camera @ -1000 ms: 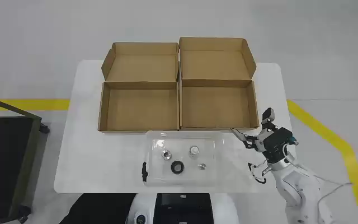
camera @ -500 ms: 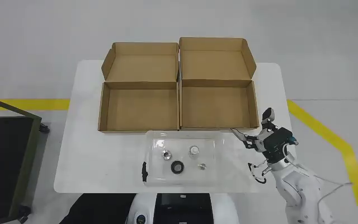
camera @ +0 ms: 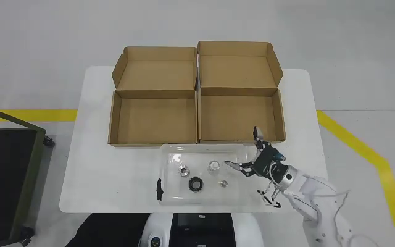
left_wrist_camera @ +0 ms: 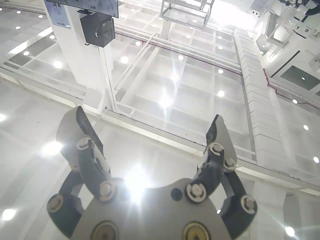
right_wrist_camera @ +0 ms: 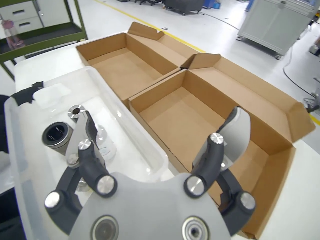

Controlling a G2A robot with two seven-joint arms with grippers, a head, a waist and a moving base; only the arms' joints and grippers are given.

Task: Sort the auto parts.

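A clear plastic tray (camera: 168,155) near the table's front edge holds a black ring-shaped bearing (camera: 197,184), a silver bushing (camera: 183,170), a clear part (camera: 214,165) and a small silver piece (camera: 223,183). My right gripper (camera: 241,148) hovers open over the tray's right end. One finger is above the tray and the other is near the right box's front wall. In the right wrist view the right gripper (right_wrist_camera: 162,116) spans the tray rim (right_wrist_camera: 140,136), with the bearing (right_wrist_camera: 56,133) and the bushing (right_wrist_camera: 76,111) beyond one finger. My left gripper (left_wrist_camera: 148,116) is open and points up at the ceiling, holding nothing.
Two open, empty cardboard boxes stand side by side behind the tray, the left box (camera: 154,120) and the right box (camera: 239,117), with their lids folded back. Black tape (camera: 159,188) marks the tray's left end. A green cart (camera: 18,179) stands left of the table.
My right arm has swung left from the table's right edge to above the tray's right end. The gripper stays open. The parts have not moved.
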